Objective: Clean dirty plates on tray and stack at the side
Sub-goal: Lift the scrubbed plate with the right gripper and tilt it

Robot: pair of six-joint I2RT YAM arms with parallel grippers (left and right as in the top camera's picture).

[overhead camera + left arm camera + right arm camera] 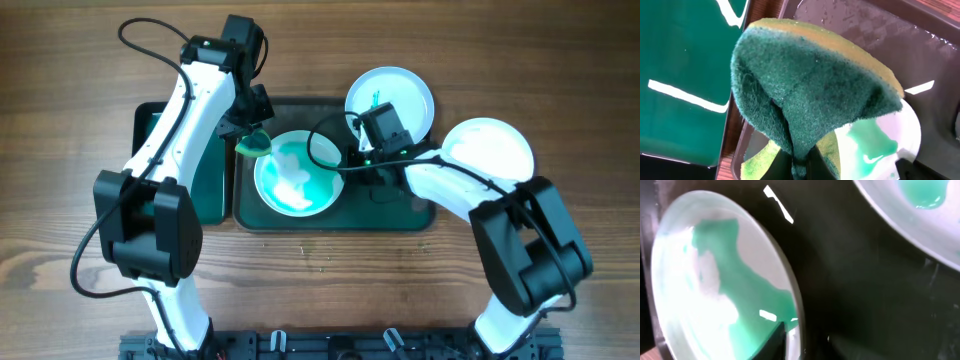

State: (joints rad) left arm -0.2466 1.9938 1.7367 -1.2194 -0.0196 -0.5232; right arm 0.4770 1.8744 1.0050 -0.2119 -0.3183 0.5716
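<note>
A plate smeared teal-green (pixel 297 173) lies on the left part of the large dark tray (pixel 392 207). My left gripper (pixel 250 128) is shut on a green and yellow sponge (pixel 254 144), held over this plate's back left rim. In the left wrist view the sponge (pixel 810 85) fills the middle, pinched between the fingers (pixel 800 167), with the plate (pixel 880 145) below it. My right gripper (pixel 352 163) is closing on the plate's right rim; its fingers (pixel 795 340) straddle the rim (pixel 715 280). A second smeared plate (pixel 390 97) sits at the tray's back right corner. A third, clean-looking plate (pixel 487 150) lies on the table to the right.
A smaller green tray (pixel 165 165) lies left of the large one, under my left arm; it also shows in the left wrist view (pixel 680 75). The second plate (pixel 910 210) shows at the top right of the right wrist view, above the wet dark tray floor (pixel 860 295).
</note>
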